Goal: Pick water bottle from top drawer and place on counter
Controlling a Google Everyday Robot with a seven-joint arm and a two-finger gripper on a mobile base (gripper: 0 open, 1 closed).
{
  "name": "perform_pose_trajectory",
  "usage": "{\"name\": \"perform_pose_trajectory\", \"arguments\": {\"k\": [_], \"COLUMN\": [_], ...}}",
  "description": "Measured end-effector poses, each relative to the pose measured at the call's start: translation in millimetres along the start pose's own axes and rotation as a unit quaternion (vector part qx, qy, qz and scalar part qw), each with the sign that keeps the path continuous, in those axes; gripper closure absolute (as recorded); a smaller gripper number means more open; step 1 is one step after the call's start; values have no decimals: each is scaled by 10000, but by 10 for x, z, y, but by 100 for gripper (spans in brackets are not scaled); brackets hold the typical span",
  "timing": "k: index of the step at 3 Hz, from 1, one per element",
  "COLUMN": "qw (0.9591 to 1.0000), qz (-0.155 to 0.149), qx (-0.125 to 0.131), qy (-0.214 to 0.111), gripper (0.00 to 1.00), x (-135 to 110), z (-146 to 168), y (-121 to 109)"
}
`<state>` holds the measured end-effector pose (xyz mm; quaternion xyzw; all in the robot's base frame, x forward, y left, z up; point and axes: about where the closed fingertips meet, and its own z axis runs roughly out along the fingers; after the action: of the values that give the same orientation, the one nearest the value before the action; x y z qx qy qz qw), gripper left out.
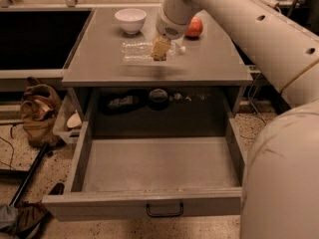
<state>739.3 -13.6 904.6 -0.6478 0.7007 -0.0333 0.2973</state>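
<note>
The water bottle (pixel 135 50) lies on its side over the desk (pixel 94 63). The gripper (pixel 160 53) is above it, fingers (pixel 160 47) closed across its middle. It is thin, ribbed, clear plastic: light, slippery and easily crushed (seemingly empty), so a gentle mid-body hold suits. I cannot tell whether it touches the smooth grey top.

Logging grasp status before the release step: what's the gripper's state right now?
Gripper: closed on the small clear ribbed plastic water bottle, held sideways over the flat grey counter.
</note>
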Motion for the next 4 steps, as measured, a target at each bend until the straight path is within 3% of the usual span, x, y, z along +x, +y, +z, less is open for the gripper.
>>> {"name": "perform_pose_trajectory", "arguments": {"k": [2, 4], "qw": [9965, 9962], "qz": [59, 69], "qx": [-750, -771], "qy": [-377, -399], "gripper": [100, 57], "x": [-93, -99], "z": [408, 415], "y": [125, 126]}}
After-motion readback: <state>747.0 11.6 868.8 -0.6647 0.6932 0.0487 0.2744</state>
